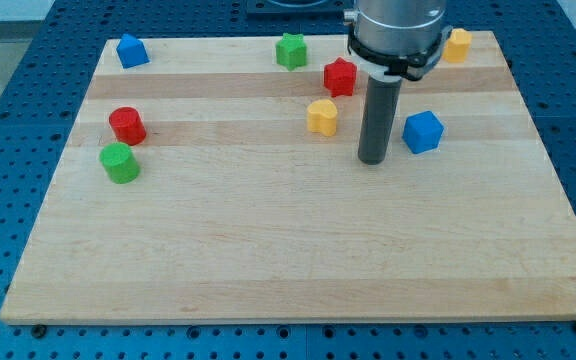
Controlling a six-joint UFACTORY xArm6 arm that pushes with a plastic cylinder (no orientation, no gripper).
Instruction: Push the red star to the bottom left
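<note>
The red star [340,77] lies on the wooden board [268,250] near the view's top, right of centre. My tip [373,160] rests on the board below and slightly right of the star, apart from it. It stands between a yellow block [322,117] to its left and a blue block [422,132] to its right, touching neither.
A green star [291,51] lies top centre. A yellow block [457,45] sits top right, partly behind the arm. A blue block [131,51] is top left. A red cylinder [127,126] and a green cylinder [120,163] sit at the left.
</note>
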